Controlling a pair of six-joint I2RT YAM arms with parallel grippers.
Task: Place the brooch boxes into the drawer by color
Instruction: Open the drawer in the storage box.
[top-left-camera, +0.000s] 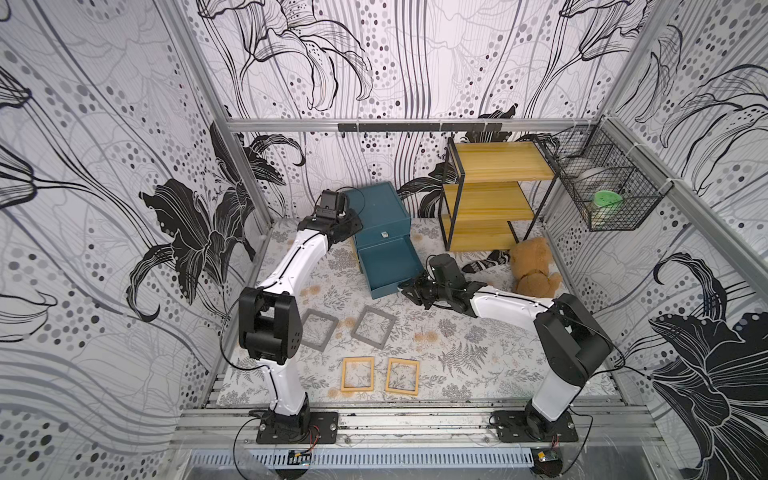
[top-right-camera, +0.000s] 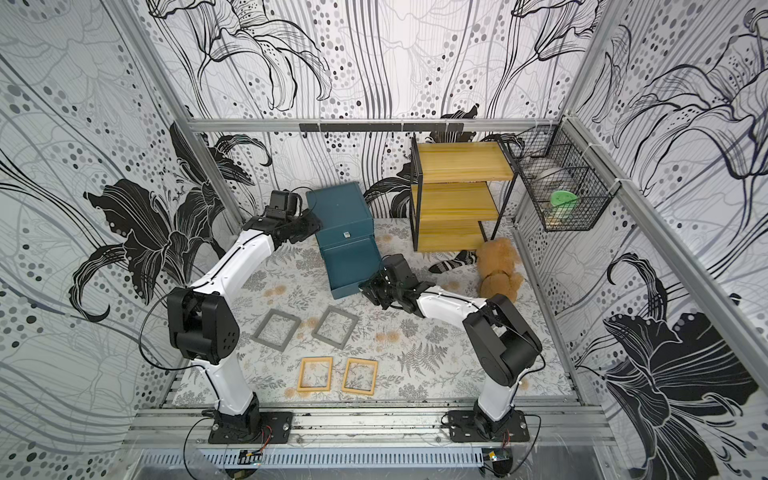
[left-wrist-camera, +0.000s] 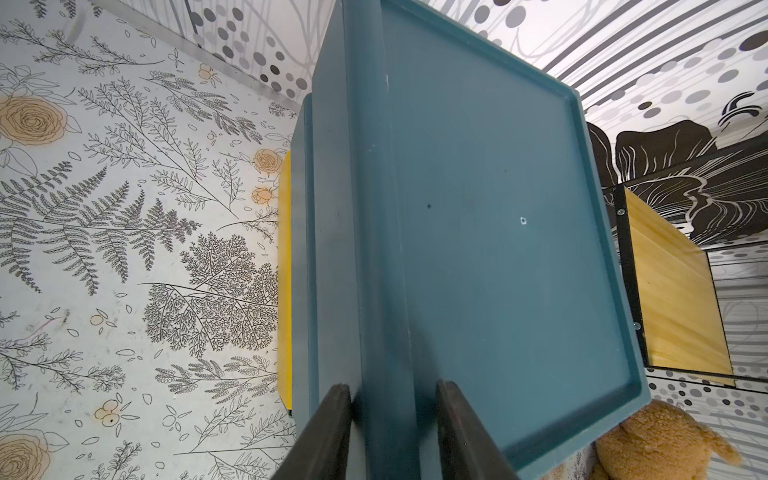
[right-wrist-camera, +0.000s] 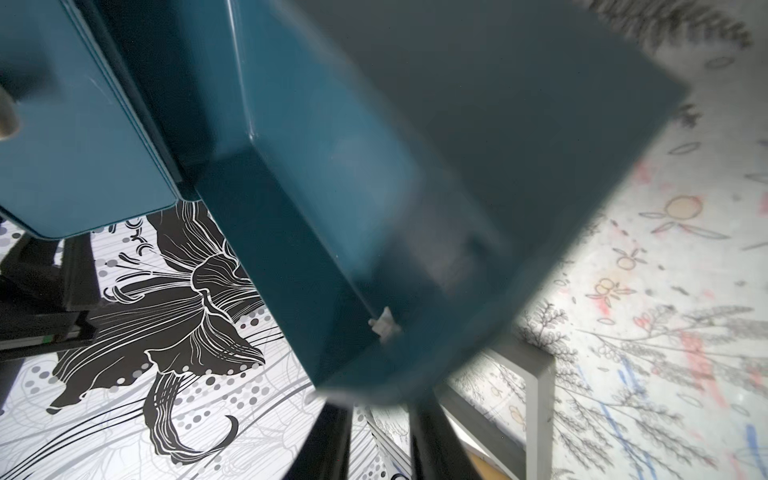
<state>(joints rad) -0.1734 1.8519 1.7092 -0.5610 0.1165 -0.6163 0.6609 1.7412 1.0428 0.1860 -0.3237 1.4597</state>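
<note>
A teal chest (top-left-camera: 376, 212) and teal drawer (top-left-camera: 388, 270) on a pale table cover (top-left-camera: 457, 345) printed with grey ferns and tan roses.
Two grey brooch boxes (top-left-camera: 373, 326) at centre; two yellow-tan brooch boxes (top-left-camera: 358, 374) at six o'clock; yellow shelf rack (top-left-camera: 498, 166), black-framed, at one o'clock; brown teddy (top-left-camera: 534, 266) at three o'clock; walls (top-left-camera: 104, 166) white with black lilies and grey dots.

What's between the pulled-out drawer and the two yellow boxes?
In both top views: a grey brooch box lies flat on the mat between drawer and yellow boxes, a second grey box beside it.
</note>
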